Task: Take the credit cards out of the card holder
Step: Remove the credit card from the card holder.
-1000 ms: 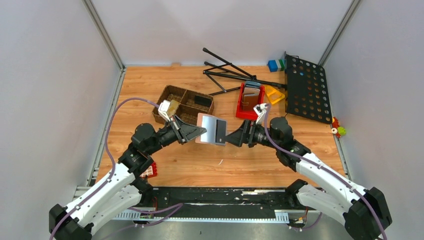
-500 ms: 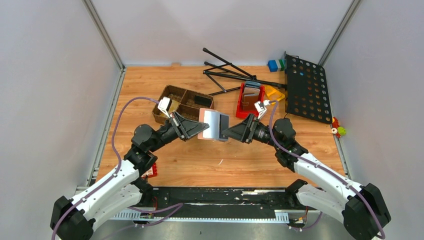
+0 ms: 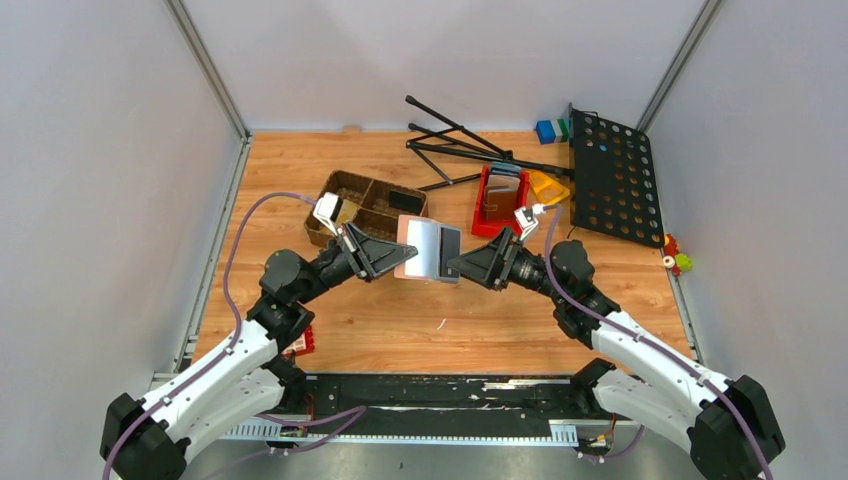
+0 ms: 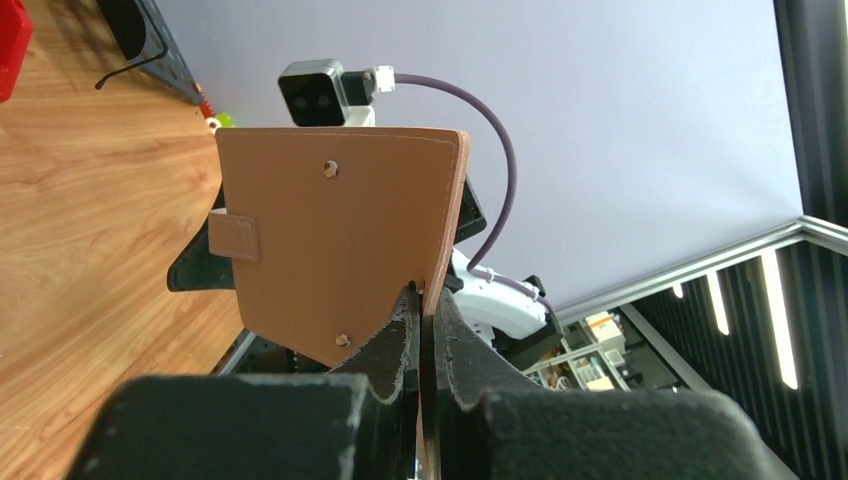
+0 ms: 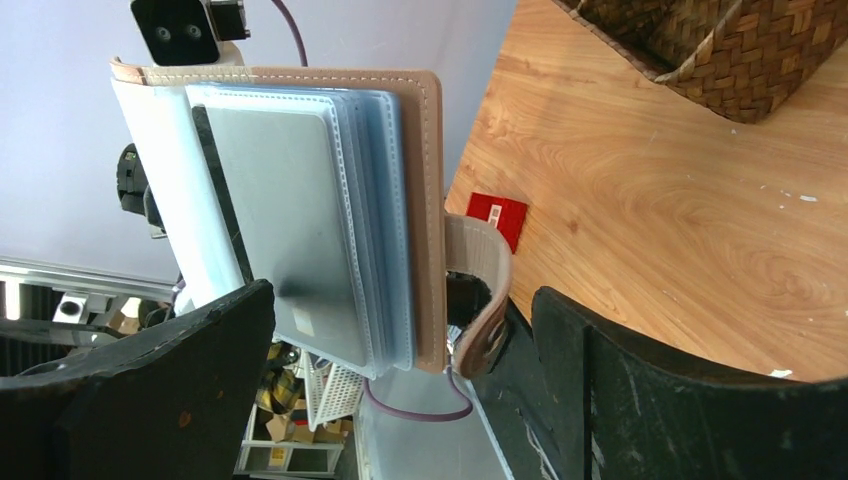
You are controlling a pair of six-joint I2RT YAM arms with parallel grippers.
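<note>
Bright even light, soft faint shadows; wrist-view foregrounds slightly blurred.

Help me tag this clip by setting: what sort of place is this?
Probably a robotics lab test cell: a wooden table boxed in by plain grey panels, a left arm and right arm bolted at its near edge, and mixed props like a woven basket and red bin.

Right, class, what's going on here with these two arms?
The left gripper is shut on one edge of the taupe-brown card holder, holding it open in the air above the table. The right gripper faces its inner side, fingers spread wide, not gripping anything. A silvery grey card sits in the clear sleeves, not yet pulled out.
</note>
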